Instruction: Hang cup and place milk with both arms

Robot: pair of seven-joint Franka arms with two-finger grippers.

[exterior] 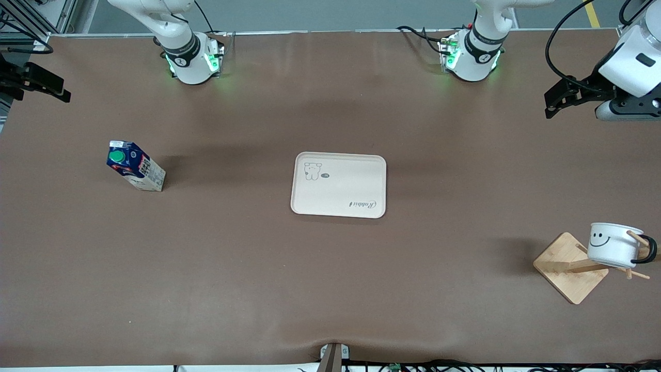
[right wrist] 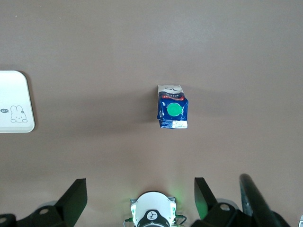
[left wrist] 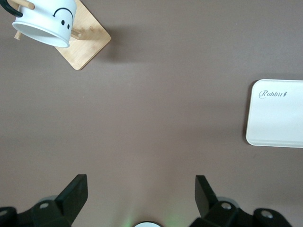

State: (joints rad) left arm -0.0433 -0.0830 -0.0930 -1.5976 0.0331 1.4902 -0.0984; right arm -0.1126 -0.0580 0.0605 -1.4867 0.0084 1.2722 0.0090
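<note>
The white cup (exterior: 612, 245) with the smiley face hangs by its black handle on a peg of a wooden rack (exterior: 565, 268) near the left arm's end of the table; it also shows in the left wrist view (left wrist: 47, 23). The milk (exterior: 135, 166) stands upright on the table toward the right arm's end, and shows from above in the right wrist view (right wrist: 173, 112). My left gripper (exterior: 553, 103) is open and empty, raised over the table's edge at the left arm's end (left wrist: 141, 189). My right gripper (exterior: 59, 90) is open and empty, raised at the right arm's end (right wrist: 140, 191).
A cream tray (exterior: 341, 191) with a rabbit print lies flat at the middle of the table, also in the left wrist view (left wrist: 279, 123) and the right wrist view (right wrist: 14, 90). The two green-lit arm bases (exterior: 193, 59) (exterior: 472, 57) stand along the table's edge farthest from the front camera.
</note>
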